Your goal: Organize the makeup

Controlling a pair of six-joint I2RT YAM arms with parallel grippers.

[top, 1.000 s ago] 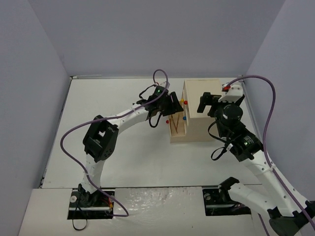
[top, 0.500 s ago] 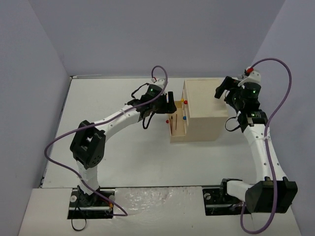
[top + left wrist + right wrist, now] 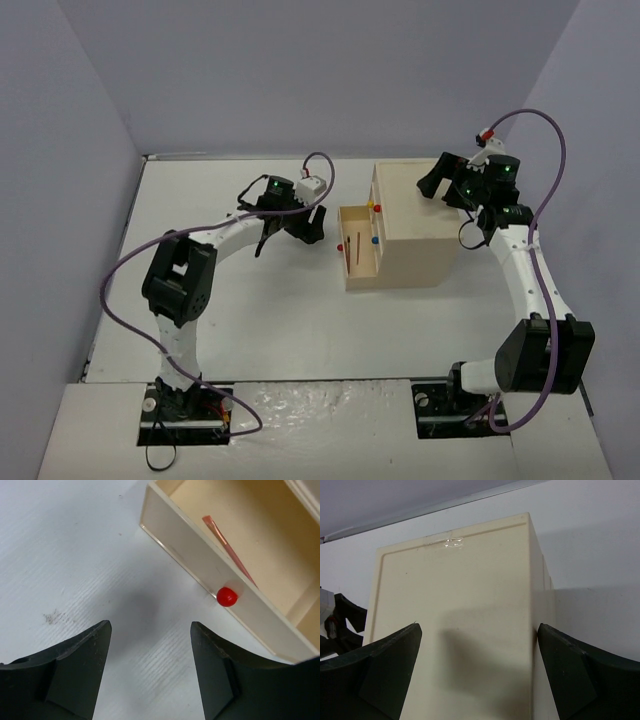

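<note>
A beige wooden drawer box (image 3: pixel 415 222) stands right of centre, with one drawer (image 3: pixel 358 248) pulled out to the left. Thin brushes lie in that drawer and show in the left wrist view (image 3: pixel 231 555). The drawer front carries a red knob (image 3: pixel 227 596). My left gripper (image 3: pixel 314 224) is open and empty, over bare table just left of the drawer (image 3: pixel 150 630). My right gripper (image 3: pixel 437 180) is open and empty, above the box's top at its back right; the box top fills the right wrist view (image 3: pixel 455 620). No other makeup shows.
Red and blue knobs (image 3: pixel 376 240) mark the box's left face. The white table (image 3: pixel 230 300) is bounded by grey walls on three sides. The left arm's purple cable loops over the table's left half.
My left gripper has drawn back leftward, away from the open drawer. My right arm has come down at the box's back right, with the gripper over the top.
</note>
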